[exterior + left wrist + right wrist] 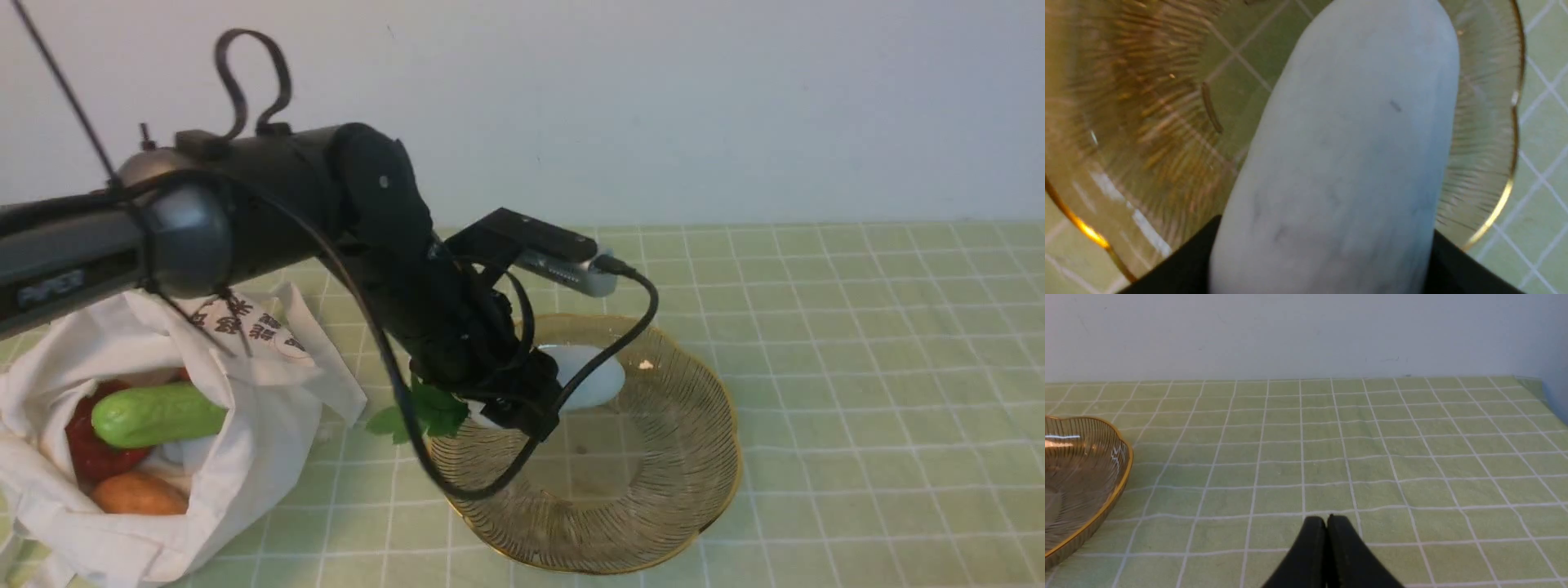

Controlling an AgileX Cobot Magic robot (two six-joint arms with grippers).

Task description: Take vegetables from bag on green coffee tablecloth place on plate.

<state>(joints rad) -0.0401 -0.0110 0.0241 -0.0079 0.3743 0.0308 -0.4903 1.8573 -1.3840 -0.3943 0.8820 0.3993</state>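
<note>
My left gripper (522, 404) is shut on the white radish (594, 377) and holds it low over the far left part of the olive-amber plate (678, 457). The radish's green leaves (429, 412) stick out past the plate's left rim. In the left wrist view the radish (1355, 143) fills the middle between my black fingers (1453, 261), with the plate (1147, 122) under it. The white bag (269, 384) lies open at the left and holds a green cucumber (155, 415), a red vegetable (90, 453) and an orange-brown one (139, 494). My right gripper (1327, 517) is shut and empty above the cloth.
The pale green checked tablecloth (857, 367) covers the table up to a plain wall at the back. The right wrist view shows the plate's rim (1122, 473) to one side and the cloth's far corner (1531, 381). A black cable (645, 318) loops over the plate.
</note>
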